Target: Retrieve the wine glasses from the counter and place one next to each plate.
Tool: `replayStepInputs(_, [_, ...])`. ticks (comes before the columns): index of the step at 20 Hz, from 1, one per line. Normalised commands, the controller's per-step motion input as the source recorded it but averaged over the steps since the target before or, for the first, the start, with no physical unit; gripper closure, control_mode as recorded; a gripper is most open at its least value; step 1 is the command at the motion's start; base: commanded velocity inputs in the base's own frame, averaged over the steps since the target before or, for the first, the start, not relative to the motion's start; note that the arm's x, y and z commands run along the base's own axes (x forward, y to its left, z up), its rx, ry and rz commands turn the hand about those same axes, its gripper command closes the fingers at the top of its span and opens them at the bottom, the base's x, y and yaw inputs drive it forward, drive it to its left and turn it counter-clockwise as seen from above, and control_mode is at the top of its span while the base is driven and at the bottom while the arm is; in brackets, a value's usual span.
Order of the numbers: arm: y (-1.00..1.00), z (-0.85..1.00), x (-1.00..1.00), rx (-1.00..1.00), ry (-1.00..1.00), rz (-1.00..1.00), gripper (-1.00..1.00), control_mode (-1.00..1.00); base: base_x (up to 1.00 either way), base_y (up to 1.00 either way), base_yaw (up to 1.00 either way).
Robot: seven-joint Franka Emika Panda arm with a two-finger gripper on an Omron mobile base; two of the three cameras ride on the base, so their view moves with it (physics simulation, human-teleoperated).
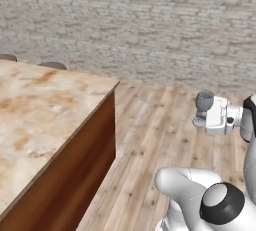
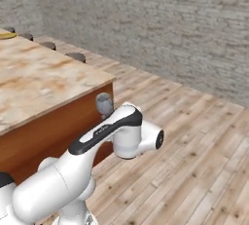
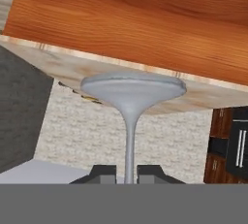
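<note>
We're beside the big table [image 1: 45,120] now, its mottled beige-and-rust stone top spreading across the left, with a smooth reddish-brown wood side below it. Behind runs a rough whitish brick wall [image 1: 150,20], and under us a floor [image 1: 150,140] of pale wood planks. At the far edge of the table, dark round stool tops [image 2: 75,56] peek up, and a sliver of yellow plate [image 2: 7,35] sits at the far left corner.

Our white arm [image 2: 97,141] reaches out over the floor, just off the table's near corner. The pincer [image 3: 127,173] is closed on the thin stem of a wine glass [image 1: 203,104], smoky grey and translucent, rounded bowl at one end, flat round foot at the other. From the hand camera the foot [image 3: 133,86] flares wide in front of the dark fingertips [image 3: 104,172], stem running straight between them.

We judge the stem grip is chosen because the bowl is too wide and slick to pinch. The glass is carried clear of the table edge, likely so nothing knocks on the way to a plate.
</note>
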Motion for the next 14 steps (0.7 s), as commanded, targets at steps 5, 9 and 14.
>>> replayStepInputs(5, [0.00, 0.00, 0.00, 0.00, 0.00, 0.00, 1.00, 1.00, 1.00, -0.66, 0.19])
replayStepInputs(9, [0.00, 0.00, 0.00, 0.00, 0.00, 0.00, 1.00, 1.00, 1.00, -0.66, 0.28])
replayStepInputs(14, [0.00, 0.00, 0.00, 0.00, 0.00, 0.00, 1.00, 1.00, 1.00, -0.72, 0.32])
